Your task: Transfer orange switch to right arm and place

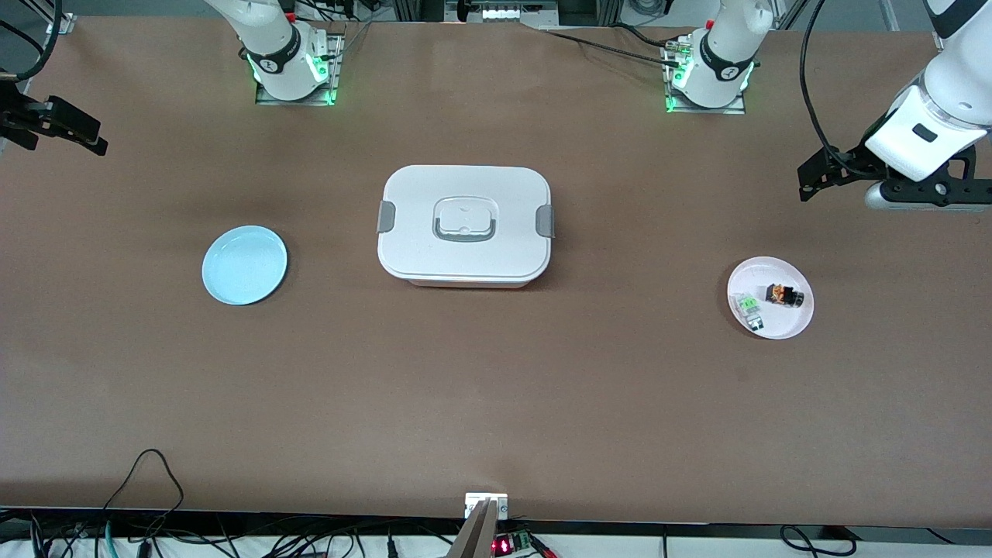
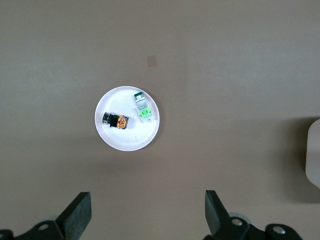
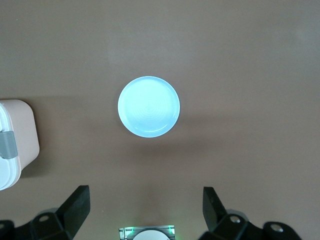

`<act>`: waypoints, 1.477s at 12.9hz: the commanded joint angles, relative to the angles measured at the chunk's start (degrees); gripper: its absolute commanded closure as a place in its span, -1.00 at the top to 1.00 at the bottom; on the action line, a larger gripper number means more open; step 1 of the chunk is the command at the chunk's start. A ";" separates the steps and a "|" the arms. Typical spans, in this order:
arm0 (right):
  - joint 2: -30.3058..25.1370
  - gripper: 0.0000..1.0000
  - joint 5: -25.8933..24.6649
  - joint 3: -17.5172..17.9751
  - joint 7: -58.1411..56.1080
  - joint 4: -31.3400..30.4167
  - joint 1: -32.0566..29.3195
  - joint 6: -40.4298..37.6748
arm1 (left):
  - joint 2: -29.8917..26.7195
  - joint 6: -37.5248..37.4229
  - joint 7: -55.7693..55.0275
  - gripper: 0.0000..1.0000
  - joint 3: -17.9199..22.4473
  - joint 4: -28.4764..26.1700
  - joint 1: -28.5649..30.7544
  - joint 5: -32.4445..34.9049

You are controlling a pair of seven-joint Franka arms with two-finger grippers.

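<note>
- Left gripper hangs high, fingers spread apart — the orange switch lies below on the pink plate.
- Right gripper waits, spread too, above the blue plate.

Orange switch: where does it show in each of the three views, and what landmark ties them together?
Front view: the orange switch lies on the pink plate toward the left arm's end of the table, beside the clear-and-green part.
Left wrist view: on the same plate, near the picture's middle.
Right wrist view: not in it.
Shared landmark: the white lidded box, at the edge of both wrist views.
</note>
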 commanded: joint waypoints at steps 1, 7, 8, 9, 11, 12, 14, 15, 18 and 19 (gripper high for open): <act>-0.33 1.00 0.77 0.06 -0.39 0.15 -0.12 -0.65 | 0.91 -1.38 -0.55 1.00 0.32 1.91 -0.40 -0.19; -0.33 1.00 0.77 0.15 -0.39 0.33 -0.12 -0.64 | 1.17 -1.38 -0.38 1.00 0.32 2.00 -0.32 -0.19; -0.25 1.00 0.77 0.15 -0.39 0.33 -0.12 -0.65 | 1.26 -1.38 -0.37 1.00 0.32 2.08 -0.23 -0.19; 0.19 1.00 0.77 0.06 -0.39 0.33 -0.12 -0.65 | 1.35 -1.38 -0.37 1.00 0.32 2.52 -0.23 -0.11; 0.37 1.00 0.69 0.24 -0.39 0.42 -0.03 -0.65 | 1.44 -1.38 -0.37 1.00 0.32 2.70 -0.32 -0.11; 0.28 1.00 0.77 0.15 -0.39 0.42 -0.12 -0.56 | 1.61 -1.38 -0.37 1.00 0.32 2.79 -0.32 -0.11; 0.28 1.00 0.69 0.06 -0.39 0.50 -0.12 -0.47 | 1.70 -1.38 -0.37 1.00 0.32 2.88 -0.32 -0.11; 0.28 1.00 0.69 0.06 -0.48 0.42 -0.12 -0.47 | 1.79 -1.38 -0.37 1.00 0.32 2.88 -0.32 -0.19; 0.19 1.00 0.68 0.15 -0.48 0.50 -0.12 -0.56 | 1.79 -1.38 -0.29 1.00 0.41 2.88 -0.23 -0.19; 0.19 1.00 0.68 0.15 -0.57 0.50 -0.12 -0.64 | 1.79 -1.38 -0.29 1.00 0.41 2.88 -0.23 -0.19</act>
